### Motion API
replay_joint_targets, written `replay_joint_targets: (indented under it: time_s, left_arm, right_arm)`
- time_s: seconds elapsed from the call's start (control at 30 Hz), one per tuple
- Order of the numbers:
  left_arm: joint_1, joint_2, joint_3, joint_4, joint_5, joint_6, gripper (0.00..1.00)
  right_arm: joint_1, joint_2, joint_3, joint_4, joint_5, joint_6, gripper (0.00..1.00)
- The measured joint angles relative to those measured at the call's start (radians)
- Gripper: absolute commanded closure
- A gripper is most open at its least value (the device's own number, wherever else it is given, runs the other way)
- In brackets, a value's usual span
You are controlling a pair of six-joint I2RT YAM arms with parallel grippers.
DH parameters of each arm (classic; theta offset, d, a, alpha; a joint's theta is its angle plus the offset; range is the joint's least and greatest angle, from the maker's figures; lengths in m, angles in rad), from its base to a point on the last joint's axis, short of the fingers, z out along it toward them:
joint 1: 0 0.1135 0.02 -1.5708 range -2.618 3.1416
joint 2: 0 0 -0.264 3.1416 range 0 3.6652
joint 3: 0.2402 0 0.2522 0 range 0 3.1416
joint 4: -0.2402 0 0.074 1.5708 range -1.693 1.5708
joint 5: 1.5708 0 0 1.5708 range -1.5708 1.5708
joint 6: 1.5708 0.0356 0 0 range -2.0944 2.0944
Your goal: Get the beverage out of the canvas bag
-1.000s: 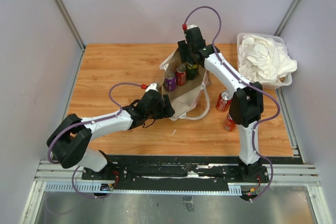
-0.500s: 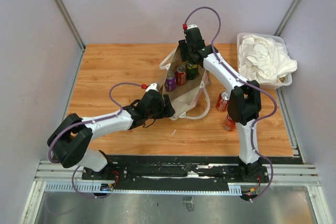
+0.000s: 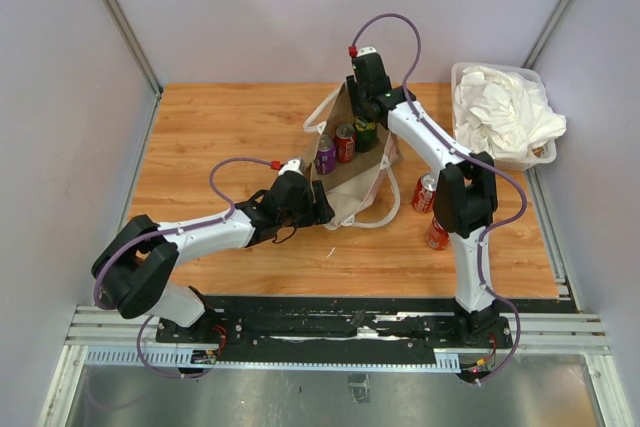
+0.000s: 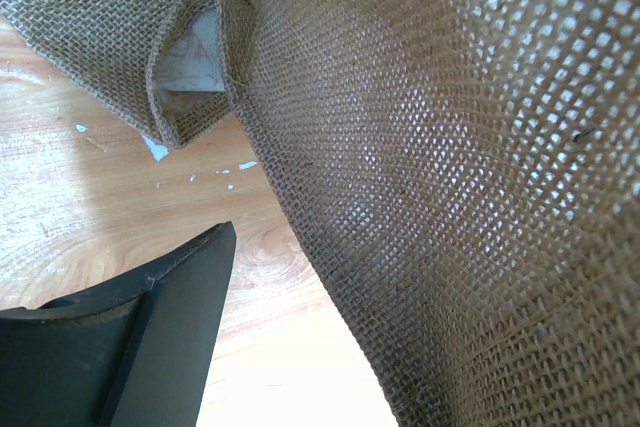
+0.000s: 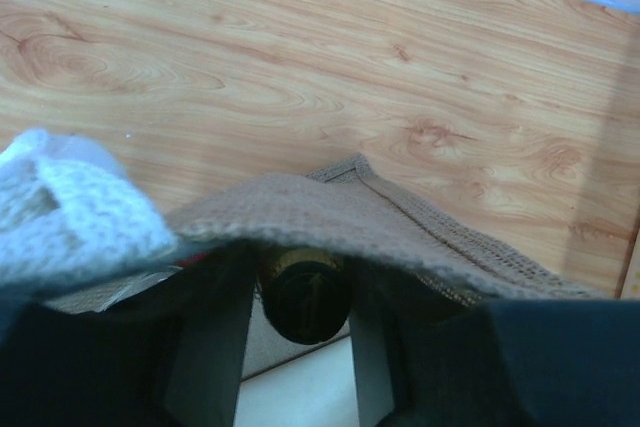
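**Step in hand: securing a beverage for lift-out.**

The canvas bag [image 3: 362,187] stands open near the middle of the counter [image 3: 220,127], closer to its far edge. Three cans stand in a row inside: a purple can [image 3: 324,156], a red can [image 3: 345,144] and a dark can [image 3: 366,134] at the bag's far end.

The right tool [image 5: 303,272] reaches over the bag's far wall. Its fingers [image 5: 205,347] are partly open and set either side of the dark can. The gaps look almost nil, but whether the pads press the can cannot be told.

The left tool [image 3: 314,205] sits at the bag's near left corner, wide open. One finger shows in the wrist view, clear of the weave. The other is hidden, so no hold on the cloth can be confirmed.

Procedure, as judged:
1. Close fully on the can body before lifting.
2. Lift straight up, because the bag wall lies across the tool and may drag.
3. Steady the bag with the left tool so the neighbouring cans do not topple.
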Motion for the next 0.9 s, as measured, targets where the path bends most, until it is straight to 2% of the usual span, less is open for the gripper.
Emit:
replay_joint_targets:
  time_s: [0.1,0.17,0.2,0.57,0.9]
  left_arm:
    - [0.000,0.000,0.000,0.002,0.002,0.000,0.23]
    - [0.000,0.000,0.000,0.003,0.003,0.000,0.23]
    - [0.000,0.000,0.000,0.005,0.003,0.000,0.23]
    - [0.000,0.000,0.000,0.007,0.003,0.000,0.23]
    - [0.000,0.000,0.000,0.007,0.003,0.000,0.23]
  right_arm:
    - [-0.009,0.000,-0.003,0.002,-0.002,-0.006,0.74]
    - [-0.016,0.000,-0.006,0.009,-0.013,-0.005,0.98]
    - [-0.018,0.000,-0.008,0.013,-0.018,-0.007,0.99]
    - [-0.018,-0.004,-0.021,0.042,-0.040,-0.053,1.00]
    - [-0.020,-0.033,-0.024,0.022,-0.104,-0.166,0.99]
